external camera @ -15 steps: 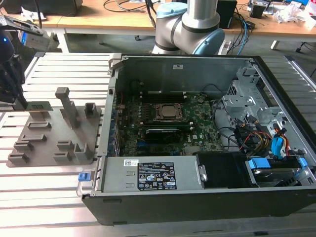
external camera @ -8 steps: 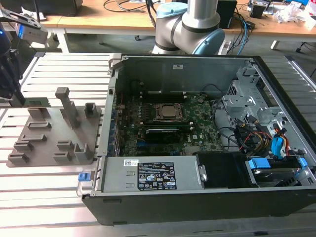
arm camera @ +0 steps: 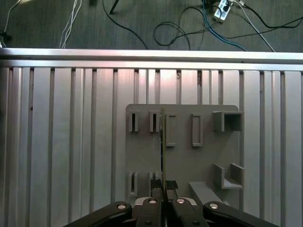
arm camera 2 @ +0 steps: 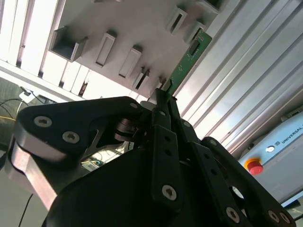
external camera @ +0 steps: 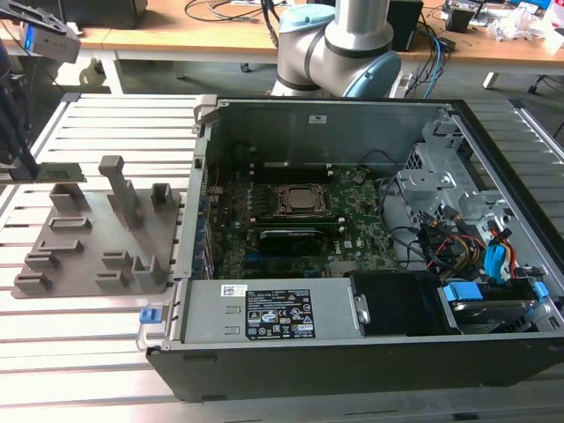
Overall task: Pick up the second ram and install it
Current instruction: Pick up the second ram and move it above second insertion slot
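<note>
**Second wrist view: gripper (arm camera 2: 165,97) clamped on second ram (arm camera 2: 190,57) over fixture tray (arm camera 2: 128,28)**

Gripper is closed down narrow, with one end of the second ram pinched between the two black fingers (arm camera 2: 160,127). The rest of the green stick juts out past the fingertips above the tray's slotted holders.

In the first wrist view the second ram (arm camera: 162,142) is seen edge-on, held between the pads (arm camera: 171,184) and lined up alongside one of the fixture tray (arm camera: 182,161) slots.

In the exterior view the gripper (external camera: 22,150) is placed at the fixture tray (external camera: 88,256) far corner, on the exterior view's left. The second ram (external camera: 62,173) is held on edge and level, well above the tray, clear of the rear holder.

The tray is laid on a slotted aluminium table (external camera: 88,352). Just beside the tray, toward the exterior view's right, an open computer case (external camera: 308,119) is placed, with the motherboard (external camera: 361,238) and CPU socket (external camera: 300,201) exposed, well apart from the tray corner where the stick is held. The arm base (external camera: 335,40) is seen beyond the case, further from the tray.
</note>
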Robot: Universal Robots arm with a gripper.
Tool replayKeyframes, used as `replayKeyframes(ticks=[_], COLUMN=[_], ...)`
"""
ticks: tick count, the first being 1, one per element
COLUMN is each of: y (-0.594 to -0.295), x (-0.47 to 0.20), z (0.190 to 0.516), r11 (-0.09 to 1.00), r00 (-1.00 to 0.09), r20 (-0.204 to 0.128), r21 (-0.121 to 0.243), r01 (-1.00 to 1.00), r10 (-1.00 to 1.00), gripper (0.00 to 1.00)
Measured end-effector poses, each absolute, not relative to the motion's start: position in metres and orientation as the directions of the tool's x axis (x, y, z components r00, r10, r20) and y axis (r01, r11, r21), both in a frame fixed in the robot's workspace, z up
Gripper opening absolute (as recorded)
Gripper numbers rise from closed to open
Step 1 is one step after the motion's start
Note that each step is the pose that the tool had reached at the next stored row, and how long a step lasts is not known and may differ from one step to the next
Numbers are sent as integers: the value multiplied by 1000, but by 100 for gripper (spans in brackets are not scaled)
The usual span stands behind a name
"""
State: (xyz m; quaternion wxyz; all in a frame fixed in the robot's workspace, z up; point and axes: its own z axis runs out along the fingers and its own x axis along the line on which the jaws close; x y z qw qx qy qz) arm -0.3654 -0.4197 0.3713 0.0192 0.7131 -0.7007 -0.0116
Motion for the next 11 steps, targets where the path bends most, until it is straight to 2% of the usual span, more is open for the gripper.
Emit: replayKeyframes(ticks=[11], y=[-417], x=[-365], z=[394], r11=[-17], r00=[18], r20=[22], r21=[44], r01=[-999], r10=[-1000], gripper=[14])
